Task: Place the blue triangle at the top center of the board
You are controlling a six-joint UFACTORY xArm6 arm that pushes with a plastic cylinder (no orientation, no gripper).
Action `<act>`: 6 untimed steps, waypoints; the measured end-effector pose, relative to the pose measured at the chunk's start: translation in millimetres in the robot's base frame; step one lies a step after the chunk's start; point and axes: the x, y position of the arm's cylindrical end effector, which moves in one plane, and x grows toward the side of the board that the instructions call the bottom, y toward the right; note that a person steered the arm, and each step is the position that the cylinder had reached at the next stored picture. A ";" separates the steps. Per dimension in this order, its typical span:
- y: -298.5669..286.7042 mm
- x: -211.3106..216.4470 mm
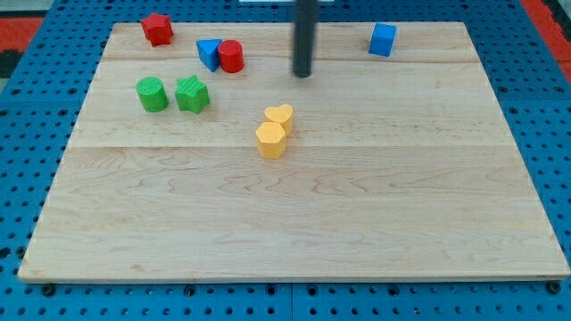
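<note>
Wooden board lies flat on a blue pegboard counter. My tip sits on the board near the top centre of the frame, the dark rod rising straight up out of view. No hand on this arm, only the rod, so nothing is spread, pressed together or pinching.

Blue triangle in the upper left of the frame, touching the red cylinder on its right side. My tip is to the right of that pair, apart from both.

Red star-like block at the top left corner area. Green cylinder and green star-like block side by side below it. Blue cube at upper right. Yellow heart and yellow hexagon touching, near centre, below my tip.
</note>
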 end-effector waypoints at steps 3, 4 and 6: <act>-119.1 -63.3; -37.6 -83.5; -103.9 -97.4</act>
